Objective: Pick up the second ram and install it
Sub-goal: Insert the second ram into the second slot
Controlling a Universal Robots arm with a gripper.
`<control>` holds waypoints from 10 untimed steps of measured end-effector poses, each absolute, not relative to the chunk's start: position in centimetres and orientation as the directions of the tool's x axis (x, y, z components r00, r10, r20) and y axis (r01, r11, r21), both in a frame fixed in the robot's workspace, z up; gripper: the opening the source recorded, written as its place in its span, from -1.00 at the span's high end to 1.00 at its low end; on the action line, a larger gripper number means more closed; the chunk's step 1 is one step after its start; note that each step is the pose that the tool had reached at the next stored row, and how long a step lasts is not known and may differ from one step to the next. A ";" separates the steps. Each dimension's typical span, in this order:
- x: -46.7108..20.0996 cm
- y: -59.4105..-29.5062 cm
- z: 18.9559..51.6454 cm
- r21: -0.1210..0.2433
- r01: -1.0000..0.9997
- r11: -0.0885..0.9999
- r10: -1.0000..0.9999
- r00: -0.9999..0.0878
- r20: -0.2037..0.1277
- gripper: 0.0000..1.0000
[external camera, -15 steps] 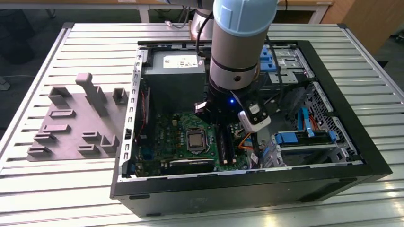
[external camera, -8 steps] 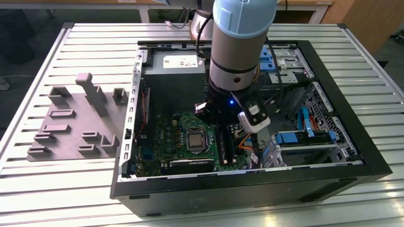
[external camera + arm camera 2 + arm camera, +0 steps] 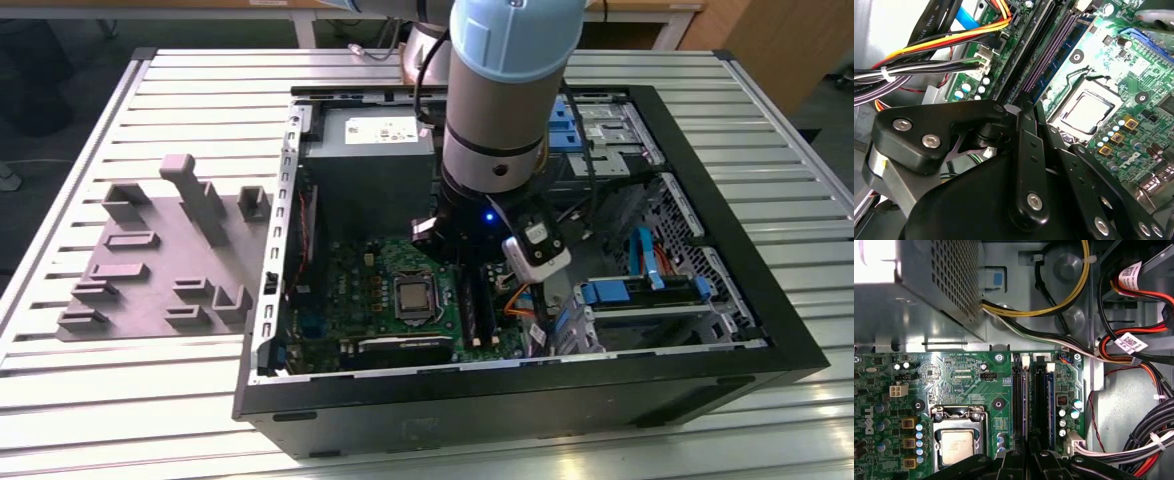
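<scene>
Black matte end effector (image 3: 1029, 456) over slotted green motherboard (image 3: 969, 375)

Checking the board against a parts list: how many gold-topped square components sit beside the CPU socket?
3, in a row beside the CPU socket: first gold square, middle gold square, last gold square. More may lie hidden beyond the row.

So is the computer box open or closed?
Open. The computer box has no cover on top, so the green board and the cables inside show, and the robot arm reaches down into it.
</scene>
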State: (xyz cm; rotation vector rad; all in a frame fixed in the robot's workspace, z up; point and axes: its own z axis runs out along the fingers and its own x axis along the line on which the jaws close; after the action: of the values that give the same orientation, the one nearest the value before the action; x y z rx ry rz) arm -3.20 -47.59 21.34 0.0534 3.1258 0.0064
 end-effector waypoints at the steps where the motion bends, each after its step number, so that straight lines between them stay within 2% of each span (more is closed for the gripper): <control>1: -3.2 -47.6 21.3 0.004 0.034 0.999 0.034 -0.999 -0.015 0.72; 10: -3.2 -47.6 21.2 0.005 0.034 0.999 0.034 -0.999 -0.015 0.72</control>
State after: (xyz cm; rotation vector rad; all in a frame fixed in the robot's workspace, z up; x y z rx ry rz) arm -3.20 -47.58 21.19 0.0535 3.1257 0.0070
